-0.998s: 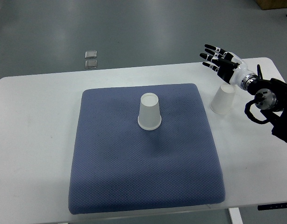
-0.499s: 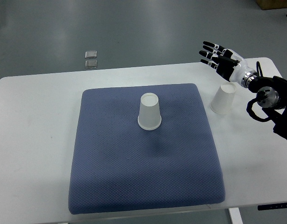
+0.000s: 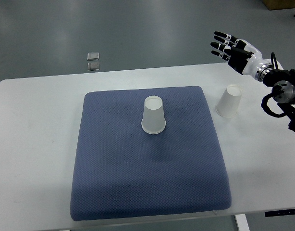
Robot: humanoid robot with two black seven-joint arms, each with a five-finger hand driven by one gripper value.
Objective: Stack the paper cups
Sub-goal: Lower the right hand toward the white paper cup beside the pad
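Observation:
One white paper cup stands upside down near the middle of the blue mat. A second white paper cup stands upside down on the white table, just off the mat's right edge. My right hand hovers above and behind that second cup, fingers spread and holding nothing; its black arm comes in from the right edge. The left arm is out of the picture.
The white table carries the mat, with its far edge behind the cups and its right edge beside the arm. Two small grey squares lie on the floor beyond the table.
My right hand has lifted up and back to the right, away from the cup on the table. Both cups stayed where they were.

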